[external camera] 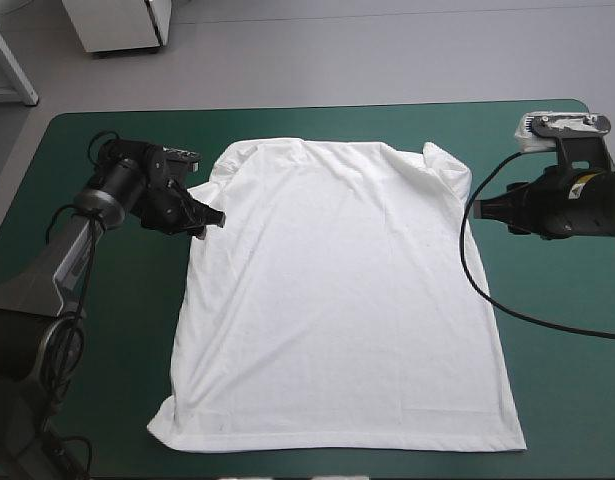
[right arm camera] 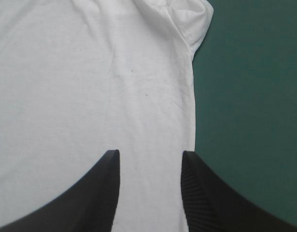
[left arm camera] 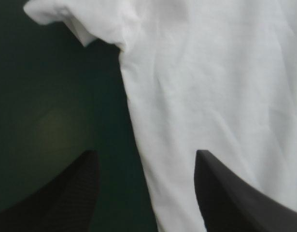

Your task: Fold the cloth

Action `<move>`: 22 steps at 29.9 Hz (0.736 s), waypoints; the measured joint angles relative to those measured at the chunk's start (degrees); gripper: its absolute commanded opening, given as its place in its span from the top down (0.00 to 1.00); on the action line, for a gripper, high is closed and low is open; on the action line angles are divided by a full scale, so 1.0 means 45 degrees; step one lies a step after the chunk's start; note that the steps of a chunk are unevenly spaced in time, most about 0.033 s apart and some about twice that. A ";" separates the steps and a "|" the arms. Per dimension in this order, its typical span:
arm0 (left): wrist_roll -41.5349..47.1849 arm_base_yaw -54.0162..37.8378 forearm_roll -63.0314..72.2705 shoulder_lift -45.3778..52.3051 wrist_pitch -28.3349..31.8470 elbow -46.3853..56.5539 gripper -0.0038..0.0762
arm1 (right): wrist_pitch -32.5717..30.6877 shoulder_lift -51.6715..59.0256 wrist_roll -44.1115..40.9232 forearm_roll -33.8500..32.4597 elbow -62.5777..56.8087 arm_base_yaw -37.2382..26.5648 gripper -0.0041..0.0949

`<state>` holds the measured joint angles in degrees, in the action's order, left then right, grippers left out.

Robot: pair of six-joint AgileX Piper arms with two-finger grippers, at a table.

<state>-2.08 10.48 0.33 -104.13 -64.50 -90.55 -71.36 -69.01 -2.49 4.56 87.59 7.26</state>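
matt cloth t-shirt point(external camera: 337, 300), matt teal-green cover point(external camera: 567, 400)

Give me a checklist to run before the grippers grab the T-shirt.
1. T-shirt spread flat: ok.
2. Left gripper open: ok.
3. Right gripper open: ok.
4. Shirt's side edge between the left gripper's fingers: ok.
5. Side edge between the right gripper's fingers: not ok, only cloth shows in the gap.
6. Fingers down on the cloth: not ok, both grippers are still above it.
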 measured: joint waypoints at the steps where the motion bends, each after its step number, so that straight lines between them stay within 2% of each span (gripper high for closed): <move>1: 0.0000 -0.0040 0.0000 -0.0212 0.0058 -0.0119 0.43 | 0.0000 -0.0056 0.0000 0.0000 0.0000 0.0000 0.57; 14: 0.0292 -0.0068 0.0052 -0.2793 0.0557 -0.1102 0.44 | 0.0000 -0.0231 0.0004 0.0042 0.0000 0.0000 0.57; 16: 0.0311 -0.0068 0.0052 -0.2882 0.0545 -0.1217 0.53 | 0.0000 -0.0236 0.0016 0.0042 0.0000 0.0000 0.57; 20: 0.0335 -0.0068 0.0163 -0.2933 0.0571 -0.1274 0.97 | 0.0000 -0.0336 0.0057 0.0042 0.0008 0.0000 0.57; 22: 0.0346 -0.0068 0.0117 -0.2936 0.0614 -0.1283 0.96 | 0.0000 -0.0442 0.0057 0.0029 0.0008 0.0000 0.57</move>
<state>-0.52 10.17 0.85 -117.35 -61.73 -96.32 -71.36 -71.00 -2.23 4.69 87.62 7.26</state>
